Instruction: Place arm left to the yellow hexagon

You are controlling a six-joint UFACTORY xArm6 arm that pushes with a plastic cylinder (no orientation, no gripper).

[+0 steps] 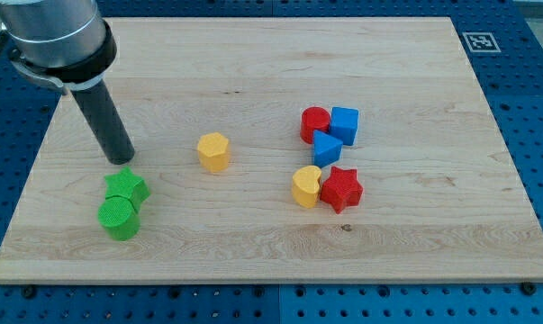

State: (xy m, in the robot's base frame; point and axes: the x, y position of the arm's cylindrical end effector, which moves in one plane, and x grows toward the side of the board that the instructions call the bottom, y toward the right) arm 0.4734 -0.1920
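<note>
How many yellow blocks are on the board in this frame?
2. The yellow hexagon sits alone near the board's middle, to the view's right of my tip. The yellow heart touches the red star further right. None look hidden.

Above my tip (pixel 124 160), the arm's grey housing (pixel 53 36) runs off the view's top edge, and below it the green cylinder (pixel 119 218) overlaps the green star (pixel 127 186).
</note>
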